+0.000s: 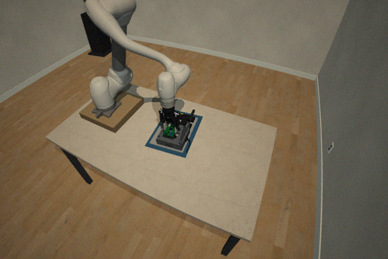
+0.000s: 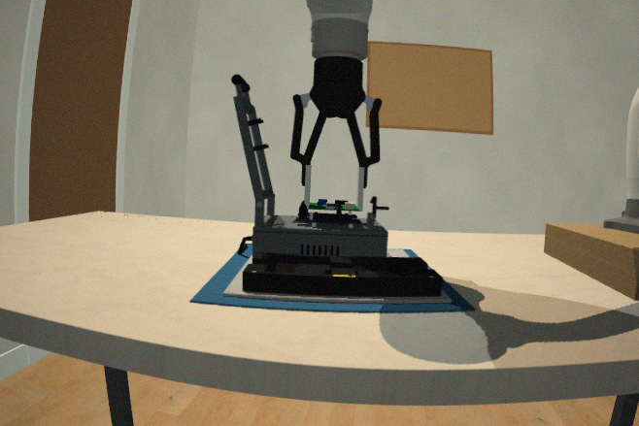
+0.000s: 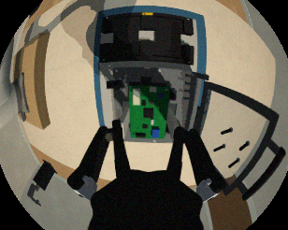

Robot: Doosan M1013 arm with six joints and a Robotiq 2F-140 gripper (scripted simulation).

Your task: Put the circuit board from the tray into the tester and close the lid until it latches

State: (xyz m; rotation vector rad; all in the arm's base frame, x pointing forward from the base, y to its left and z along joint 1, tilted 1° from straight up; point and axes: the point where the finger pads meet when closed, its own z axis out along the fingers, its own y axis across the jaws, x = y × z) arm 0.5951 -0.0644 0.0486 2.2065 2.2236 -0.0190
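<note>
My gripper point(image 1: 169, 128) point(image 2: 333, 203) point(image 3: 148, 113) points straight down over the tester and is shut on the green circuit board point(image 1: 169, 131) point(image 2: 330, 206) point(image 3: 146, 111) by its two long edges. The board is level and face up, a small gap above the grey tester point(image 1: 169, 141) point(image 2: 319, 243) point(image 3: 185, 94). I cannot tell whether it touches the pins. The tester's lid point(image 2: 253, 145) point(image 3: 240, 125) stands open, nearly upright, at the left in the exterior view. The latch hook point(image 2: 374, 204) stands at the tester's right edge. The black tray point(image 2: 340, 278) point(image 3: 147, 36) lies in front of the tester, with no board in view in it.
Tester and tray stand on a grey plate over a blue mat point(image 1: 151, 144) point(image 2: 217, 289) point(image 3: 103, 87) on the table point(image 1: 219, 171) point(image 2: 103, 256). The arm's base stands on a wooden block point(image 1: 123, 114) point(image 2: 593, 250) at the table's corner.
</note>
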